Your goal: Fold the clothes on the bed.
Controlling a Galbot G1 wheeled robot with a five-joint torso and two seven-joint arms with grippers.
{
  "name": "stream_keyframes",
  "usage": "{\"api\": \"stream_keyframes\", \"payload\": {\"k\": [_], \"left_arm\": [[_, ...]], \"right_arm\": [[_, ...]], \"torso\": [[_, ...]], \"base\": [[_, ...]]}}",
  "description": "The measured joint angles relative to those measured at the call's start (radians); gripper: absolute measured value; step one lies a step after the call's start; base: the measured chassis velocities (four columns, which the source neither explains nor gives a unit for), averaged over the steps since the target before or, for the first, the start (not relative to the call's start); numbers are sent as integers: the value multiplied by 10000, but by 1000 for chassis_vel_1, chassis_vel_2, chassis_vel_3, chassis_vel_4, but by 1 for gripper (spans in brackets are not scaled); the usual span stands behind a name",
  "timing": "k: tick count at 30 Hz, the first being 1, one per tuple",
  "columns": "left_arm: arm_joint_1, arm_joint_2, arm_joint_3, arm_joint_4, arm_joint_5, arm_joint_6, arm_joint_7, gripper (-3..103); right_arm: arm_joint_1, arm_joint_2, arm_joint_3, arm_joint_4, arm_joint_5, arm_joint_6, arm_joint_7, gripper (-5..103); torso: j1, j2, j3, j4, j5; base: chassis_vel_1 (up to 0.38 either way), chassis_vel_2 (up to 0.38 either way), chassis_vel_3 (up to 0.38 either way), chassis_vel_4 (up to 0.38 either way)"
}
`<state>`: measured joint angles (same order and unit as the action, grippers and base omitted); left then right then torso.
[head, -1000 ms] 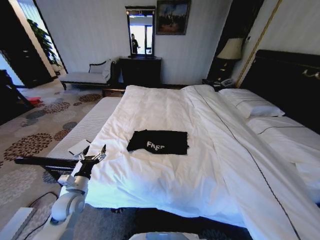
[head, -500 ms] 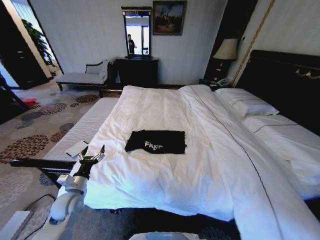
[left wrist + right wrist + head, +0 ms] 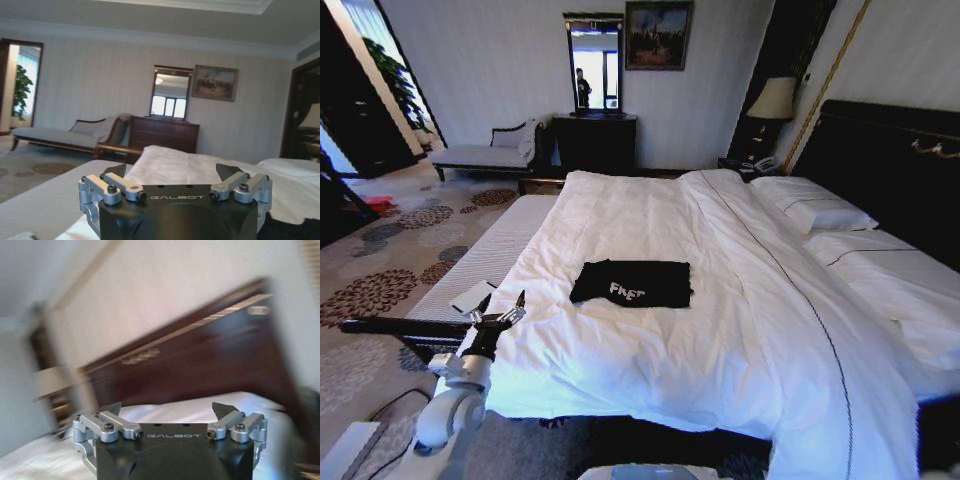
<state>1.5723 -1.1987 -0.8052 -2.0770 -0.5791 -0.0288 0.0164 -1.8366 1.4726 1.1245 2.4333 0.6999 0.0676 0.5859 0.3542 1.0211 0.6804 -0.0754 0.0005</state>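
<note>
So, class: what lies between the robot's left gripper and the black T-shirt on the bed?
In the head view, only bare white duvet lies between the open left gripper and the black T-shirt.

T-shirt [image 3: 632,283] lettering: white print on the chest, partly creased into a fold; reads roughly "FREE", last letters unclear.
Left gripper [image 3: 171,173] housing: "GALBOT" in pale capitals on the black body between the finger mounts.
Right gripper [image 3: 167,411] housing: "GALBOT", same position and style.
Other markings: none legible.
</note>
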Motion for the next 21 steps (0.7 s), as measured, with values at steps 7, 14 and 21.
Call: {"api": "stream_keyframes", "payload": {"k": [7,14,21], "left_arm": [[746,-392,-354,-629,185,520,-246,100],[1167,-954,-250,-1102,695,982,-783,100],[1800,-2136,-22,-1555,1703,757,-786,100]], "right_arm": [[732,-1352,-1370,-1593,-650,834,-1143,100],[2399,-2366,-3111,-3238,-589,1645,-1196,100],[3166,-2902,-5249,-4503,-1781,2962,-3848,100]], "torso": [[0,0,0,-2,-1],[1,-1,0,-4,-2],[2,0,0,2,-4]], "base": [[0,0,0,0],[0,0,0,0],[0,0,0,0]]}}
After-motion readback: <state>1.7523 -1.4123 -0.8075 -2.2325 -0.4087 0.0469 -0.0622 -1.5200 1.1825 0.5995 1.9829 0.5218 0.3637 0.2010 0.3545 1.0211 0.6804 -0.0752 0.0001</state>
